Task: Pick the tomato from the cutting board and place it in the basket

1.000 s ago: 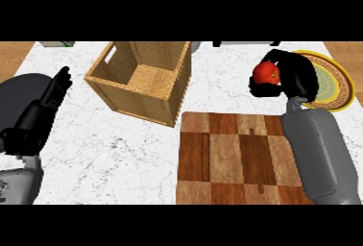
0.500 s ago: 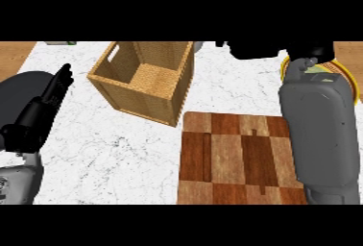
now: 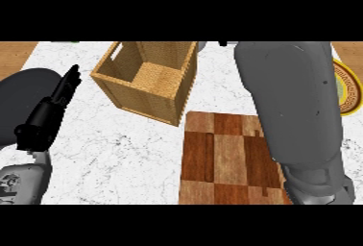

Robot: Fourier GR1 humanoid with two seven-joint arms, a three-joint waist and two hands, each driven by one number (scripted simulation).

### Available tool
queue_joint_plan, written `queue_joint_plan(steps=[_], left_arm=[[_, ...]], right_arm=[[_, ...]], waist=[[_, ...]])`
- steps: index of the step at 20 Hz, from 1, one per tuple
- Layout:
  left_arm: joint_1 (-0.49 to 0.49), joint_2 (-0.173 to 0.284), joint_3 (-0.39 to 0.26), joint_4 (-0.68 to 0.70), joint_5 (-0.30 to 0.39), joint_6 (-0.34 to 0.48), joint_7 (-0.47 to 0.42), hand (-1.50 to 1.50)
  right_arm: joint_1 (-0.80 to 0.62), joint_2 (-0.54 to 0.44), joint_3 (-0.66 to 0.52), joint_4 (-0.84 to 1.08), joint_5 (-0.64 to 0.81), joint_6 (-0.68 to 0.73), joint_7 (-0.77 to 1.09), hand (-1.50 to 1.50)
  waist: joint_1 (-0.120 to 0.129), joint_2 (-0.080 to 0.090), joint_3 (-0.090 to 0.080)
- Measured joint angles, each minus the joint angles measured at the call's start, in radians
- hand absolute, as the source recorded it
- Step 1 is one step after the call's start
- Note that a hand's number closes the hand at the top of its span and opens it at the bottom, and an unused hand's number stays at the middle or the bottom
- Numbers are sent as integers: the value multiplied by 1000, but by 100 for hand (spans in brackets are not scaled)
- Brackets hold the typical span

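Although the tomato is the thing to be moved, it shows nowhere in the head view; the checkered cutting board (image 3: 230, 158) lies bare of it, and the wicker basket (image 3: 149, 79), open-topped and standing just up-left of the board with one corner meeting the board's far left corner, shows only its woven floor inside; so the pick looks done and the placing does not. The right forearm (image 3: 294, 110) fills the right side of the view, running up from the lower edge across the board's right part to the top edge, and the right hand itself is out of sight beyond that edge, so I cannot tell how its fingers stand or whether they hold the tomato; my judgement is that the fruit is most likely carried there, hidden, but that is a guess from the empty board. The left hand (image 3: 53, 108) rests over the white marble counter (image 3: 120, 149) at the view's left, fingers straight and pressed together, pointing up toward the basket's near side, holding nothing. A yellow-rimmed plate (image 3: 347, 89) peeks out at the right edge behind the forearm. What is left, as I read it: bringing the right hand over the basket's opening and releasing the tomato inside.
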Motion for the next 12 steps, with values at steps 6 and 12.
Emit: queue_joint_plan(steps=[6,12], left_arm=[[-19,6,5,10,4,-16,-5,0],[-28,-2,2,7,-8,-9,1,0]], right_arm=[[-168,8,50,226,-71,-101,84,150],[-260,10,82,442,-149,-119,89,150]], waist=[[16,4,-1],[21,6,-1]])
